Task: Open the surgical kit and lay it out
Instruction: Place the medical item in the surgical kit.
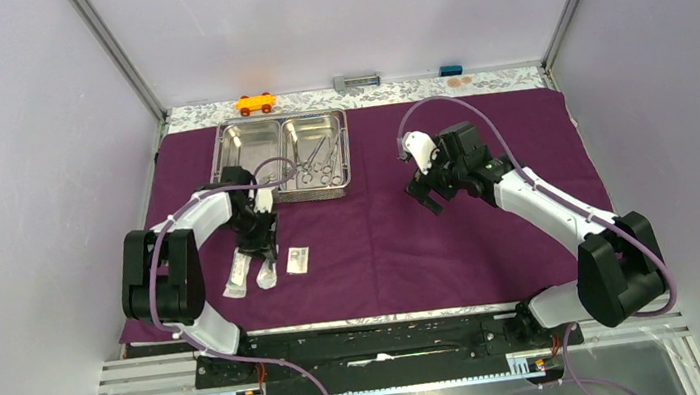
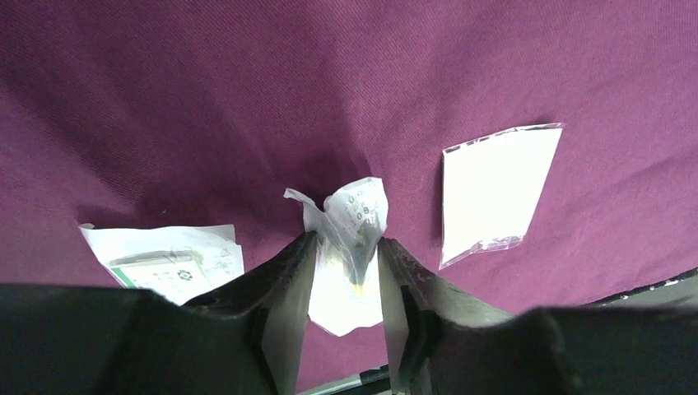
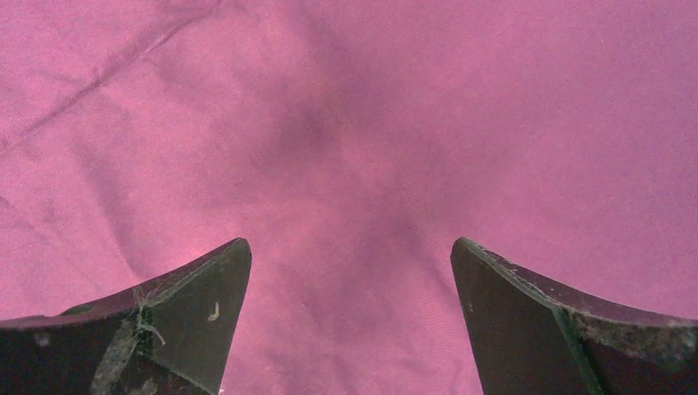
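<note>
The dark purple cloth wrap [image 1: 412,240] lies spread flat over the table. At its far left stands the steel tray [image 1: 278,118], with ring-handled forceps [image 1: 319,156] and other thin steel tools in the right compartment. Three small packets lie on the cloth near the left arm. My left gripper [image 1: 260,252] [image 2: 347,243] points down over the crumpled middle packet [image 2: 354,214]. Its jaws stand partly apart, and the packet touches both fingertips while its lower part rests on the cloth. My right gripper [image 1: 429,193] [image 3: 350,247] hovers wide open over bare cloth [image 3: 346,123].
A flat printed packet [image 2: 165,259] lies to the left of the fingers, and a clear-edged white packet [image 2: 494,193] lies to the right. A small orange toy car [image 1: 255,102] sits beyond the tray on the patterned strip. Grey walls enclose the table.
</note>
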Available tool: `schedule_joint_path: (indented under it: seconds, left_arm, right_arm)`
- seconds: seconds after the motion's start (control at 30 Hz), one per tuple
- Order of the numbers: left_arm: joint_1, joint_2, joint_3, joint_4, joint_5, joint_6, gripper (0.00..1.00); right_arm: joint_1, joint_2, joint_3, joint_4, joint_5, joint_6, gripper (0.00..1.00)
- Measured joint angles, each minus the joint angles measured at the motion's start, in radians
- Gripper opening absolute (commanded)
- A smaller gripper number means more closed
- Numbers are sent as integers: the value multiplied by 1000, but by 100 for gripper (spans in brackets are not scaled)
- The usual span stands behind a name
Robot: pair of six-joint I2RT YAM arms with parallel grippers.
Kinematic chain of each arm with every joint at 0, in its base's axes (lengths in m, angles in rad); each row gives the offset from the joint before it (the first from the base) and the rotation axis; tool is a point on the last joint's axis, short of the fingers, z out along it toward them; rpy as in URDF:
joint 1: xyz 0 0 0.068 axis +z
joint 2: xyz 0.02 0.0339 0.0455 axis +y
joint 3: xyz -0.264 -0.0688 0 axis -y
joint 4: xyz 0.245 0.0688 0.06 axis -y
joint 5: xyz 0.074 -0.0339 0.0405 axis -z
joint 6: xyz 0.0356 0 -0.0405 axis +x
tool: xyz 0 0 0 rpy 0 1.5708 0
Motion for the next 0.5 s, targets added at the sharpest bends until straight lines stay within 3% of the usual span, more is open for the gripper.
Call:
schedule_joint_path:
  seconds: [0.23, 0.5]
  left_arm:
    - [0, -40, 0, -7, 1, 0, 51]
    - [0, -199, 14, -13, 2, 5, 57]
  right_arm:
    - [0, 0, 0, 0, 0, -3, 99]
    - [0, 0, -1, 0, 0, -7, 99]
